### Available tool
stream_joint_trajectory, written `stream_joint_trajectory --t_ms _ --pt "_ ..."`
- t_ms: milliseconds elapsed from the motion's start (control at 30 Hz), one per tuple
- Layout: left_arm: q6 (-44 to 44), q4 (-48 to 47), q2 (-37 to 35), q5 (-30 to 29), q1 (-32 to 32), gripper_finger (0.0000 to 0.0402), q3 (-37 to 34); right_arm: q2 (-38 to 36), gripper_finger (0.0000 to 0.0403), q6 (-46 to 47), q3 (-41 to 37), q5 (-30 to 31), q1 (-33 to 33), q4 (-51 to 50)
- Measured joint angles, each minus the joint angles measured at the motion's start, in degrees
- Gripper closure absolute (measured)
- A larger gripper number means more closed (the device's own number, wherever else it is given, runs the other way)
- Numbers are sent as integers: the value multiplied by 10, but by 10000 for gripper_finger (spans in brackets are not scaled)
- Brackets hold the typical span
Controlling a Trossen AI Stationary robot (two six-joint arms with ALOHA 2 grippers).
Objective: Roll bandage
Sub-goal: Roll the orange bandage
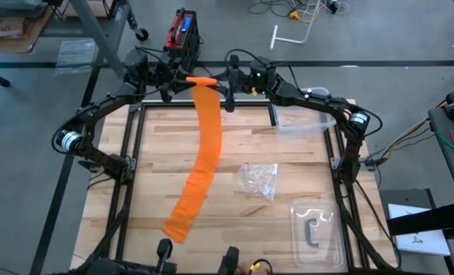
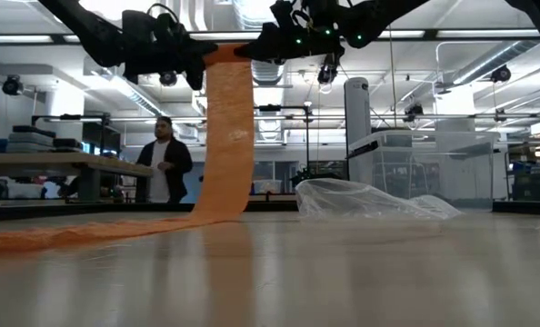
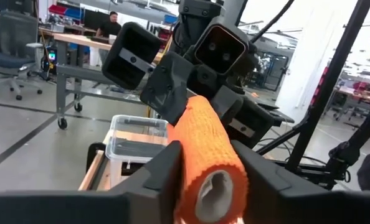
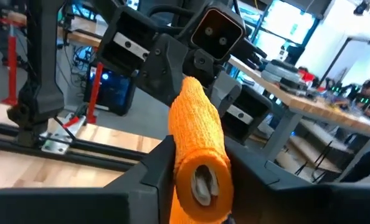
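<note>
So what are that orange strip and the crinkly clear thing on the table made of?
The bandage looks like soft, matte woven fabric: its surface shows a crepe-like mesh texture. The wrapper seems thin clear plastic film, glossy and crumpled, with the table showing through.

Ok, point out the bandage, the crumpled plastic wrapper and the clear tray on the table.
bandage (image 1: 209,130): high view, middle of the flat orange strip.
crumpled plastic wrapper (image 1: 259,180): high view, centre of the crumple.
clear tray (image 1: 316,228): high view, its clear floor near the dark piece.
</note>
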Motion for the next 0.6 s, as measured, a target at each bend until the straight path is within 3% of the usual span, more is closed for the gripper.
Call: stream_joint_trajectory --t_ms 267,400,600 --pt "42 1 0 -22 -2 325 0 -24 183 154 0 -15 -1 -14" --pt "89 -1 0 -39 -9 326 0 -45 136 222 9 -17 -9 -72" --pt "160 0 0 -65 -36 326 0 -45 106 301 21 -19 -20 -132"
